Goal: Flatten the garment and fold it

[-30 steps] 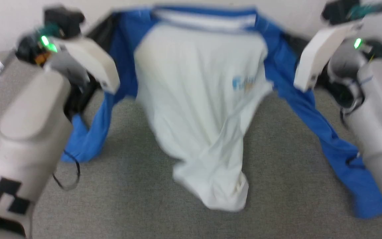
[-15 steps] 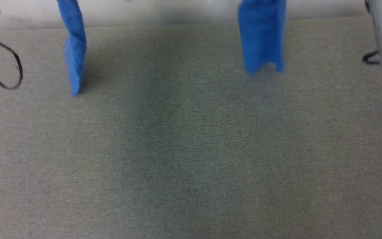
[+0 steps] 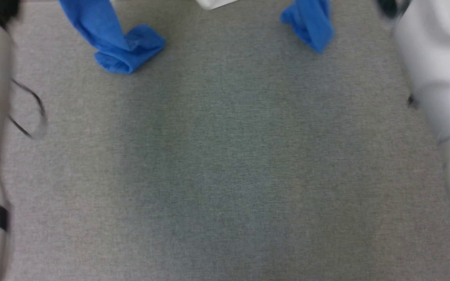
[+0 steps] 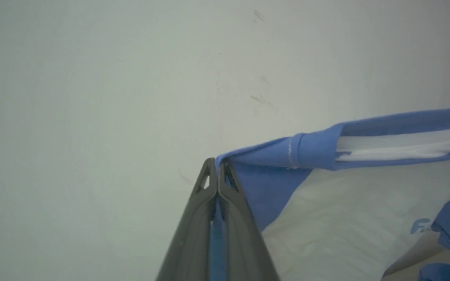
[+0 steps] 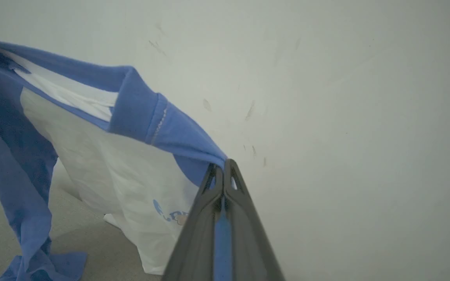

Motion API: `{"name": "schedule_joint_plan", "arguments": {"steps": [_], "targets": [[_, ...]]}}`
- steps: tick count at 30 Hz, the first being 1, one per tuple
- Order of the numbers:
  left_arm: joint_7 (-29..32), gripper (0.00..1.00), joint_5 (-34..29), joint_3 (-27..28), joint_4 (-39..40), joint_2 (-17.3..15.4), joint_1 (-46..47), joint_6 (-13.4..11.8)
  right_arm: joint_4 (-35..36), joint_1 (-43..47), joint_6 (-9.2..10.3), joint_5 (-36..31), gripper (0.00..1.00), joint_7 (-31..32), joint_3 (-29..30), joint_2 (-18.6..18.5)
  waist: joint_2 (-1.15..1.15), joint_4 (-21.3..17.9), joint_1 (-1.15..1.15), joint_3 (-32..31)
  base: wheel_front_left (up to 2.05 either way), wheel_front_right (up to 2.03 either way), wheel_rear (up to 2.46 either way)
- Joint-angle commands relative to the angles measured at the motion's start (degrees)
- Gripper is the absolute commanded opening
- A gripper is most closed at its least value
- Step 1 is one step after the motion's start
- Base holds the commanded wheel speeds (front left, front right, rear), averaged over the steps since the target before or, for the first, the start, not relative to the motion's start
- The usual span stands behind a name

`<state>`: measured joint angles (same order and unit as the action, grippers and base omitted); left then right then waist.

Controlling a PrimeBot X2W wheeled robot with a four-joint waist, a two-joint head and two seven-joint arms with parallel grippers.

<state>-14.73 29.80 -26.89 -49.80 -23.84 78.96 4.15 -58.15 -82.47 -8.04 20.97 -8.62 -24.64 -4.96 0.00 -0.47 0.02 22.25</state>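
Left gripper (image 4: 217, 171) and right gripper (image 5: 223, 168) each pinch a blue shoulder of the shirt (image 5: 104, 164) — it hangs between them before a pale wall (image 4: 92, 97). One sleeve end (image 3: 127, 50) lies crumpled on the grey surface (image 3: 225, 175).

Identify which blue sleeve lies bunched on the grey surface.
The sleeve on the robot's left; the right sleeve hangs without a heap.

We find the garment (image 5: 131, 175) to be soft, matt cloth, creased, with a stitched seam at the neckband (image 5: 133, 103). The grey surface (image 3: 225, 175) beneath reads as coarse, matt woven fabric. The left gripper (image 4: 217, 171) and right gripper (image 5: 223, 168) are dark, matt, smooth, plastic in appearance. The forearm shell (image 3: 432, 58) is pale, smooth, slightly glossy. The wall (image 4: 92, 78) is matt and scuffed.
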Motion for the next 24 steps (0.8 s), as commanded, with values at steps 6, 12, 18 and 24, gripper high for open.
{"name": "schedule_joint_plan", "arguments": {"steps": [6,12,18,24], "targets": [[-0.26,0.0,2.92,5.54,4.46,3.31,-16.74,1.25,1.4,11.75,0.55,7.78,0.0,1.34,-6.33,-2.9,0.0,2.4,-0.02,-2.66,0.0,0.0,0.0],[-0.26,0.0,2.12,10.58,13.59,7.84,-38.9,1.56,8.9,28.06,0.55,15.85,0.0,1.06,-11.22,-7.76,0.0,3.39,-0.02,-8.83,0.0,0.0,0.0],[-0.27,0.0,-0.83,10.43,21.39,10.44,-56.73,1.86,19.69,44.97,0.55,19.66,0.0,0.94,-11.45,-12.87,0.0,2.95,-0.02,-15.84,0.0,0.0,0.0],[2.13,0.0,-0.85,9.01,28.91,9.33,-71.45,-0.34,33.2,62.79,0.55,17.44,0.0,4.32,-5.68,-15.54,0.0,1.64,-0.02,-21.95,0.0,0.0,0.0]]}}
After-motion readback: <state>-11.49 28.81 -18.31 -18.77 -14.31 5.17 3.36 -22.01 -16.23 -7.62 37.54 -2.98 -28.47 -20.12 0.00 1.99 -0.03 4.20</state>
